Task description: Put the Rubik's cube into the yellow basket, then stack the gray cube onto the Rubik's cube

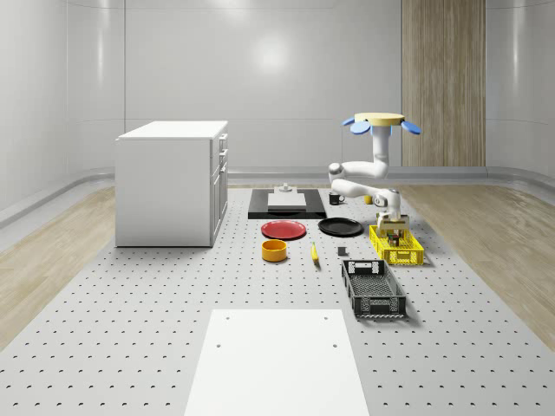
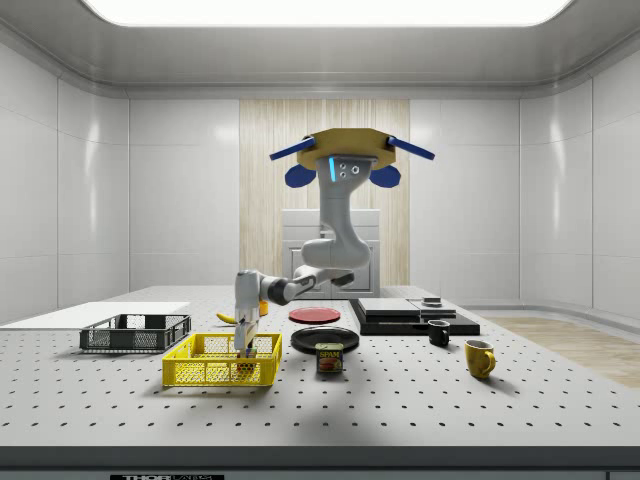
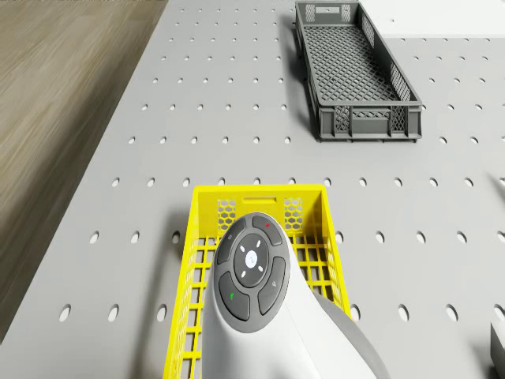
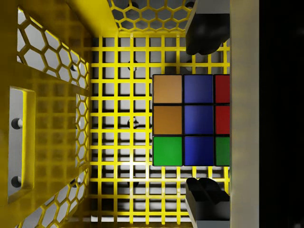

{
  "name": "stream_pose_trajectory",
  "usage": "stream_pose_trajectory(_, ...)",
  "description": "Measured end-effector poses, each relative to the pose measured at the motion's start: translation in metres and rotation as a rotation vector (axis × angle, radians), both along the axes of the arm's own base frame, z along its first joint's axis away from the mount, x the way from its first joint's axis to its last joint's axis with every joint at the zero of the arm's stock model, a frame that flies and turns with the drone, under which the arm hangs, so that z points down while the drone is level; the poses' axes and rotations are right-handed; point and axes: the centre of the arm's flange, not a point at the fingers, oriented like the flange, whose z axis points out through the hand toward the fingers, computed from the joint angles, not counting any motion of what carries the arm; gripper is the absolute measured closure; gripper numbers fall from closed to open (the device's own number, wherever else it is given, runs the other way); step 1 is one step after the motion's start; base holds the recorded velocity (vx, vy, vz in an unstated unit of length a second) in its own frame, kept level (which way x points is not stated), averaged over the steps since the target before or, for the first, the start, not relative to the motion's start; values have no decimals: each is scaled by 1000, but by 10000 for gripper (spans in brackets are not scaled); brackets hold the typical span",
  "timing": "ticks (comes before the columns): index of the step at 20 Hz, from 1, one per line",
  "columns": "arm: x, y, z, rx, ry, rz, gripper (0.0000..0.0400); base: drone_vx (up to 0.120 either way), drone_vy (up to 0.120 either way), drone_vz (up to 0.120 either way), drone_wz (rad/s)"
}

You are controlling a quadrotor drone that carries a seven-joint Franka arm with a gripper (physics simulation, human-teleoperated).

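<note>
Wrist view: Rubik's cube [image 4: 190, 118] sits between the gripper's [image 4: 205, 114] fingers.

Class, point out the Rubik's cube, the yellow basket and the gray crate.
Rubik's cube [image 4: 191, 118]: wrist view, its blue middle sticker.
Yellow basket [image 2: 205, 372]: side view, its near long wall.
Gray crate [image 3: 369, 122]: drone view, its end wall.

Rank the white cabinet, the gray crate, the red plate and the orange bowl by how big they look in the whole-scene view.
1. White cabinet.
2. Gray crate, though it sits nearer the camera.
3. Red plate.
4. Orange bowl.
</note>
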Motion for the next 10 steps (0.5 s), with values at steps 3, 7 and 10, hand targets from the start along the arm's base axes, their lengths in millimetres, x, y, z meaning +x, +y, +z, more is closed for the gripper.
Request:
stream_pose_trajectory(3,0,0,0,0,0,0,6,80,-53,120,0)
stream_pose_trajectory(7,0,0,0,0,0,0,2,90,-120,80,0)
stream_pose_trajectory(10,0,0,0,0,0,0,1,0,-120,0,0)
